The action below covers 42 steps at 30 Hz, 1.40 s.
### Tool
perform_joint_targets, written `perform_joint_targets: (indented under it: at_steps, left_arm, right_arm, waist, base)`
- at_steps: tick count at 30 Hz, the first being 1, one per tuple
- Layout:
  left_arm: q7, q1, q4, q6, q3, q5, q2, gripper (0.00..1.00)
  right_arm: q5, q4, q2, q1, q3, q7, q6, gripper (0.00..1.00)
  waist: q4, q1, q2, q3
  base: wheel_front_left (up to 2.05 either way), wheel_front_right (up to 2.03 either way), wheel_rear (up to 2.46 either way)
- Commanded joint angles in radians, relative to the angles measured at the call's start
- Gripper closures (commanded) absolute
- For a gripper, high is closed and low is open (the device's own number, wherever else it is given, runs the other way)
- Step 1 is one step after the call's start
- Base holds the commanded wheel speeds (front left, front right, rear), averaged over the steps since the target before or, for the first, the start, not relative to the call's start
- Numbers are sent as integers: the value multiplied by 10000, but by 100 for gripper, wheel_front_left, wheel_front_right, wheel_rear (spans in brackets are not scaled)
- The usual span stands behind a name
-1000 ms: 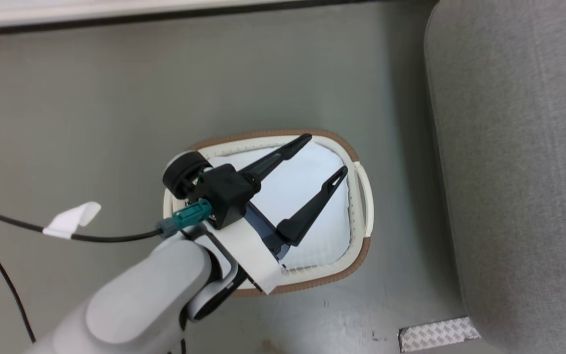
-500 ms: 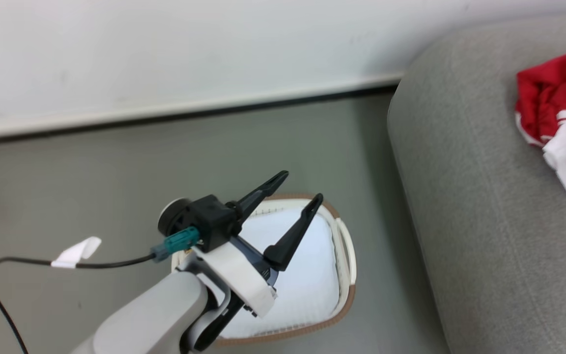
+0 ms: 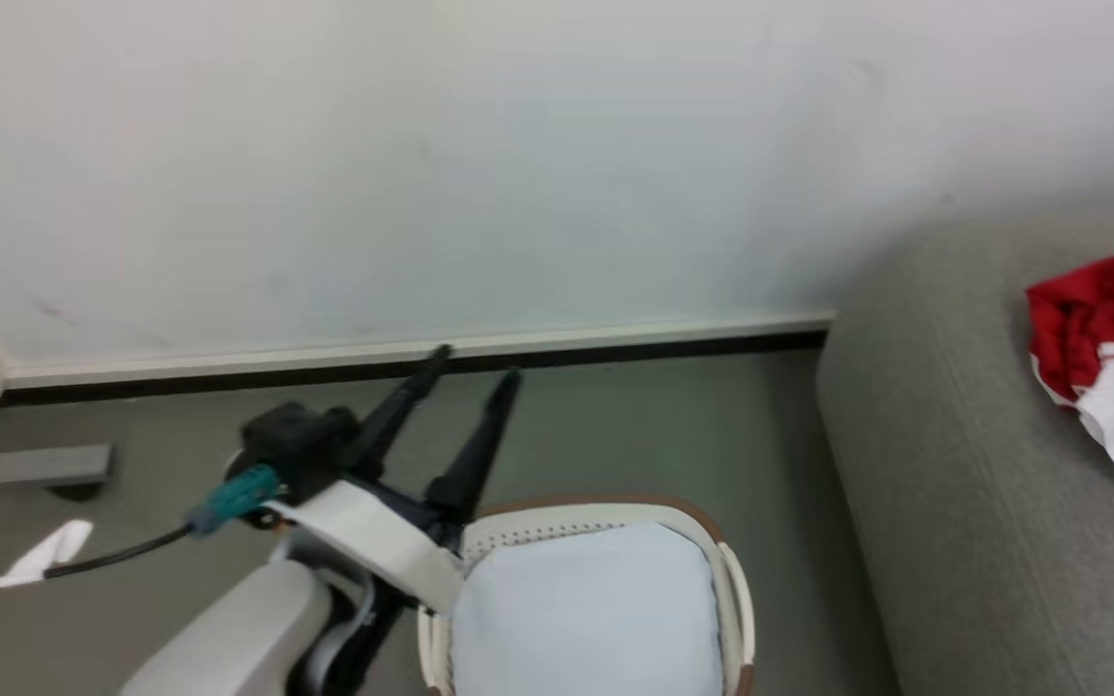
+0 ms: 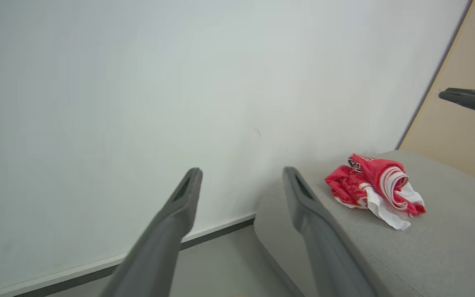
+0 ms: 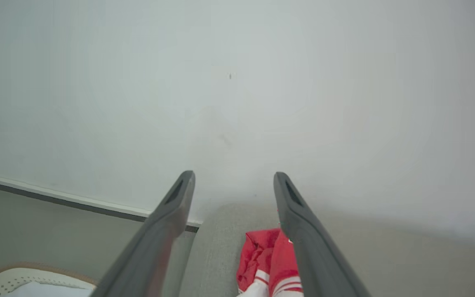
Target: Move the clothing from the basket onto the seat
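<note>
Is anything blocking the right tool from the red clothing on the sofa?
Nothing visible does. The right tool is open, and the clothing lies uncovered on the seat, seen between its fingers.

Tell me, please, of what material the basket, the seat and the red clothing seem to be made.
The basket: probably moulded plastic, matte white, given the rows of small holes in its wall. The seat: woven upholstery fabric, matte grey, with a fine grain. The clothing: thin soft textile, perhaps synthetic, as it lies crumpled in loose folds.
</note>
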Motion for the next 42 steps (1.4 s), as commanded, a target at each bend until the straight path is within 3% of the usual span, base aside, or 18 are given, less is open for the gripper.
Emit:
perform_joint_targets:
  at_steps: [1, 6, 12, 19, 28, 37, 42]
  left_arm:
    - [-20, 340, 33, 157, 363, -109, 210, 0]
    - [-22, 1139, -161, 453, 1593, -176, 428, 0]
    - [-25, 2353, -273, 669, 3069, 94, 287, 0]
    - [-26, 3603, -58, 461, 4412, 441, -229, 0]
    - [-27, 4746, 342, -297, 5734, 1645, -1308, 0]
    - [-28, 5153, 687, -1353, 6619, 2957, -2344, 0]
    - [-28, 5234, 672, -1681, 7059, 3477, -2626, 0]
  right_arm:
    - [-120, -206, 158, 277, -96, -437, -23, 0]
    - [-381, -545, 916, 799, -388, -1535, -23, 0]
    - [-795, -922, 1933, 1695, -739, -2530, -23, 0]
    - [-1313, -1356, 3519, 3363, -1600, -3799, -23, 0]
    - [-1976, -1364, 4969, 5236, -1739, -5027, -23, 0]
    - [-2379, -775, 5574, 6264, -1346, -5942, -23, 0]
    - [-2419, -586, 5758, 6398, -1030, -6093, -23, 0]
  waist:
    - [618, 4, 0, -522]
    - [1190, 4, 0, -817]
    - [1630, 4, 0, -955]
    - [1936, 4, 0, -1071]
    - [1790, 4, 0, -1195]
    - [1336, 4, 0, -1203]
    - [1094, 4, 0, -1174]
  base:
    - [0, 0, 0]
    - [0, 0, 0]
    - [0, 0, 0]
    - [0, 0, 0]
    - [0, 0, 0]
    - [0, 0, 0]
    - [0, 0, 0]
